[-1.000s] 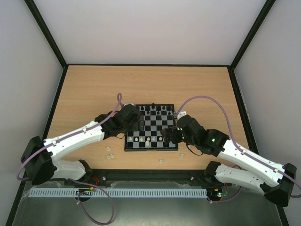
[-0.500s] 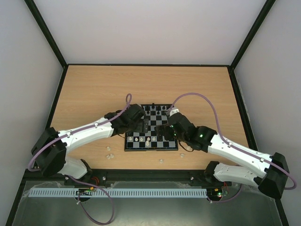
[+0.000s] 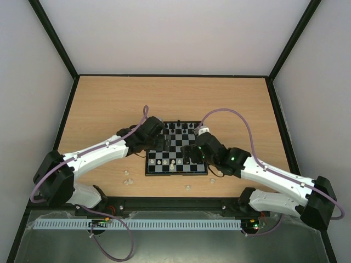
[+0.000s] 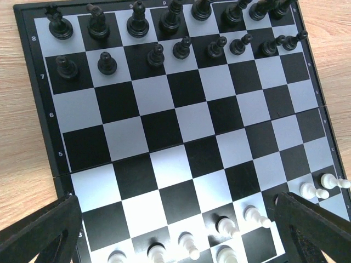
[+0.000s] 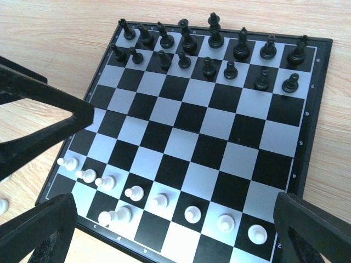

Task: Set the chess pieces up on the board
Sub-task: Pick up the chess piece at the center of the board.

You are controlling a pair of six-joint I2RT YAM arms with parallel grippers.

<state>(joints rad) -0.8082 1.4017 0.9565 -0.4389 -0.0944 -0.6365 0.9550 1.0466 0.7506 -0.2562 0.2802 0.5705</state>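
Note:
The board (image 3: pixel 178 143) lies at the table's middle. Black chess pieces (image 4: pixel 156 55) fill its two far rows, also seen in the right wrist view (image 5: pixel 209 66). White chess pieces (image 5: pixel 191 213) stand in a line along the near side, with one taller white piece (image 5: pixel 113 216) in front of them. My left gripper (image 3: pixel 161 143) hovers open over the board's left part, its fingers (image 4: pixel 41 235) wide apart above the white chess pieces (image 4: pixel 225 226). My right gripper (image 3: pixel 190 155) hovers open over the near right part, fingers (image 5: pixel 312 230) spread, nothing held.
Several loose white pieces lie on the wood in front of the board (image 3: pixel 126 173), (image 3: pixel 188 188), (image 3: pixel 213 179). One white piece (image 5: pixel 3 205) shows beside the board's left edge. The left gripper's black fingers (image 5: pixel 38 109) reach in at the left of the right wrist view.
Both arms have shifted a little. The right gripper has moved a little to the left over the board; the left gripper has shifted a little over the board's left part. Both stay open.

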